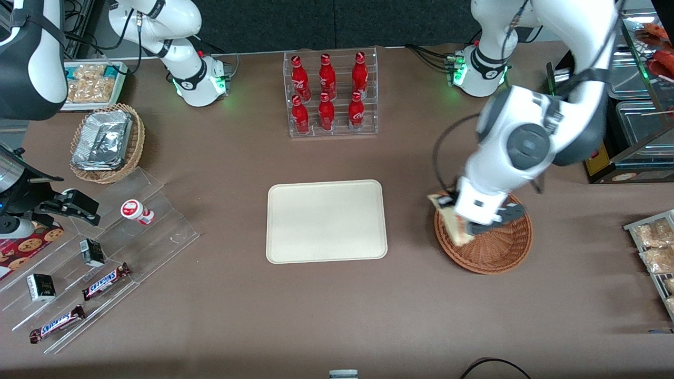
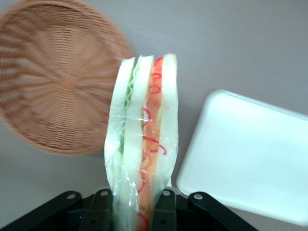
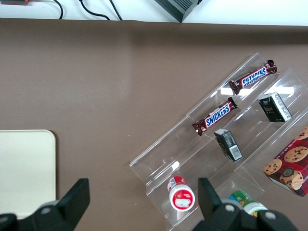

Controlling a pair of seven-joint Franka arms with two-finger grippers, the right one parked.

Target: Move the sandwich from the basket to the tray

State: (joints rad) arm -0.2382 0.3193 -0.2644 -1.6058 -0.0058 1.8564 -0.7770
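1. Transfer step in hand: gripper point(image 2: 139, 204) pinching sandwich point(image 2: 143, 144), lifted clear above basket point(image 2: 53, 82).
2. Basket now bare inside.
3. Tray point(image 1: 326, 221) beside basket, nothing on it.
4. Next, probably: carry across to tray, lower, release.

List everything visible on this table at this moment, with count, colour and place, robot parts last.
sandwich: one, white bread with red and green filling, held in the gripper above the basket's edge.
basket: one, reddish-brown wicker, toward the working arm's end.
tray: one, cream, mid-table, bare.
cola bottles: six, red, in a clear rack farther from the front camera than the tray.
Snickers bars: two, brown, on clear stepped shelves toward the parked arm's end.
foil trays: silver, in a tan wicker basket.
gripper: left arm's, black fingers, shut on the sandwich.
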